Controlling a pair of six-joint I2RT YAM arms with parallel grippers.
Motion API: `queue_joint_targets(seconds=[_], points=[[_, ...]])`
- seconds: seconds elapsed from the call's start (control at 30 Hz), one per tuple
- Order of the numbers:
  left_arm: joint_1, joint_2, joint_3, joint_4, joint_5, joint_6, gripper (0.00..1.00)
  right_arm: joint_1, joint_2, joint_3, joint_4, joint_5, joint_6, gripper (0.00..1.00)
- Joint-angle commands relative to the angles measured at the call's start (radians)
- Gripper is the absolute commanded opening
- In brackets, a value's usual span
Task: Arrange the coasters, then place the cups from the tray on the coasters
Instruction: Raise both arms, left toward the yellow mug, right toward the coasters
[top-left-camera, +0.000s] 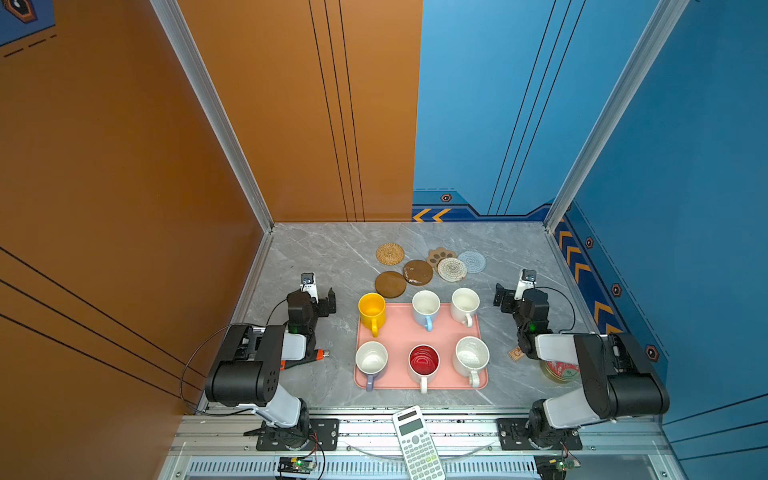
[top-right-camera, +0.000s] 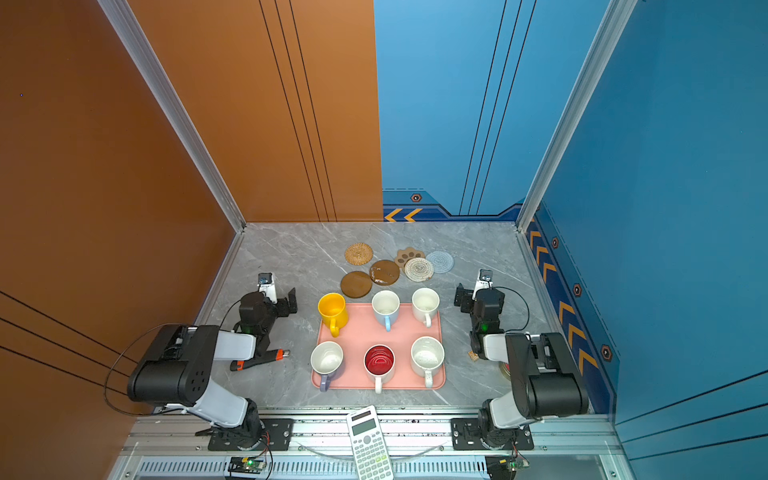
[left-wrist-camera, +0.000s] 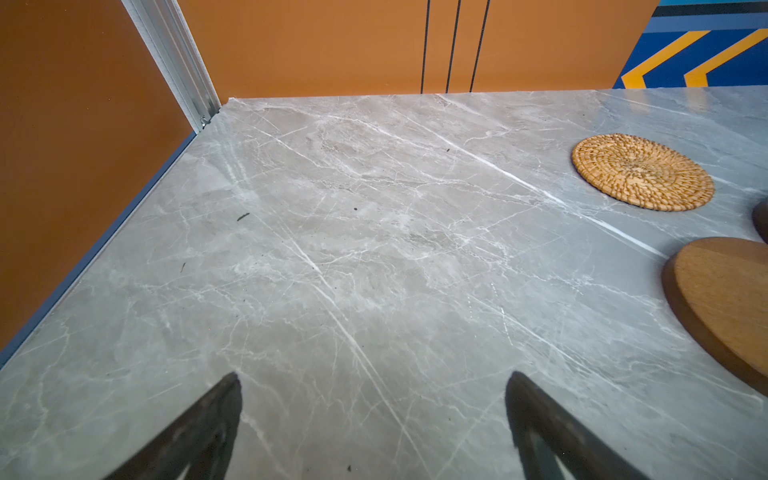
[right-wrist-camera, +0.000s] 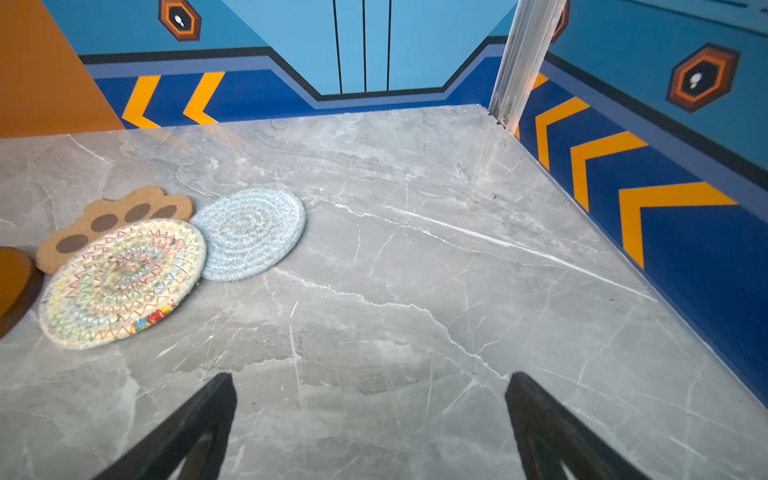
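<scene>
My left pincer (left-wrist-camera: 374, 376) and right pincer (right-wrist-camera: 370, 375) both stand wide and empty over bare table (top-left-camera: 332, 249), one at either side of the pink tray (top-left-camera: 399, 332). Ahead of the left lie the tan woven coaster (left-wrist-camera: 642, 171) and a dark brown disc (left-wrist-camera: 723, 299); ahead of the right, the white woven round (right-wrist-camera: 124, 282) overlaps the paw coaster (right-wrist-camera: 124, 212) and touches the pale-blue round (right-wrist-camera: 253, 232) (the second brown disc (top-left-camera: 417, 272) sits mid-cluster). On the tray, far row: yellow cup (top-left-camera: 371, 309), light-blue cup (top-left-camera: 425, 307), plain white cup (top-left-camera: 464, 305); near row: lilac cup (top-left-camera: 371, 359), red-inside cup (top-left-camera: 424, 361), speckled cup (top-left-camera: 471, 357).
</scene>
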Motion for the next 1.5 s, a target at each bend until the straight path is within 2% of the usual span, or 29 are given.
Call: queue_joint_targets(seconds=[0.0, 0.23, 0.37, 0.5, 0.63, 0.73, 0.9, 1.03, 1.13, 1.2, 1.33, 1.4, 1.47], points=[[-0.013, -0.095, 0.029, -0.086, -0.036, 0.009, 0.96, 0.008, -0.099, 0.048, -0.148, 0.016, -0.009, 0.99], [-0.087, -0.275, 0.123, -0.407, -0.14, -0.004, 0.96, 0.015, -0.258, 0.129, -0.43, -0.032, 0.048, 1.0], [-0.13, -0.353, 0.226, -0.634, -0.123, -0.06, 0.95, 0.026, -0.316, 0.223, -0.622, -0.028, 0.064, 1.0], [-0.149, -0.381, 0.337, -0.832, 0.008, -0.146, 0.94, 0.034, -0.307, 0.365, -0.836, -0.082, 0.083, 1.0], [-0.149, -0.36, 0.461, -1.004, 0.182, -0.233, 0.92, 0.06, -0.224, 0.535, -1.039, -0.097, 0.105, 0.99], [-0.154, -0.348, 0.508, -1.045, 0.306, -0.286, 0.91, 0.085, -0.135, 0.643, -1.139, -0.085, 0.106, 0.99], [-0.164, -0.34, 0.527, -1.04, 0.416, -0.373, 0.87, 0.109, 0.048, 0.817, -1.231, -0.038, 0.143, 0.95], [-0.188, -0.335, 0.539, -1.05, 0.432, -0.402, 0.87, 0.113, 0.235, 0.993, -1.313, -0.059, 0.161, 0.85], [-0.215, -0.328, 0.559, -1.08, 0.408, -0.406, 0.87, 0.115, 0.379, 1.126, -1.354, -0.088, 0.184, 0.69], [-0.231, -0.322, 0.574, -1.091, 0.398, -0.406, 0.87, 0.114, 0.468, 1.213, -1.366, -0.105, 0.202, 0.55], [-0.258, -0.312, 0.596, -1.137, 0.401, -0.4, 0.87, 0.115, 0.618, 1.384, -1.397, -0.135, 0.23, 0.36], [-0.268, -0.307, 0.614, -1.166, 0.393, -0.382, 0.88, 0.116, 0.722, 1.501, -1.438, -0.158, 0.245, 0.31], [-0.272, -0.304, 0.631, -1.2, 0.374, -0.367, 0.87, 0.118, 0.791, 1.583, -1.469, -0.17, 0.256, 0.31]])
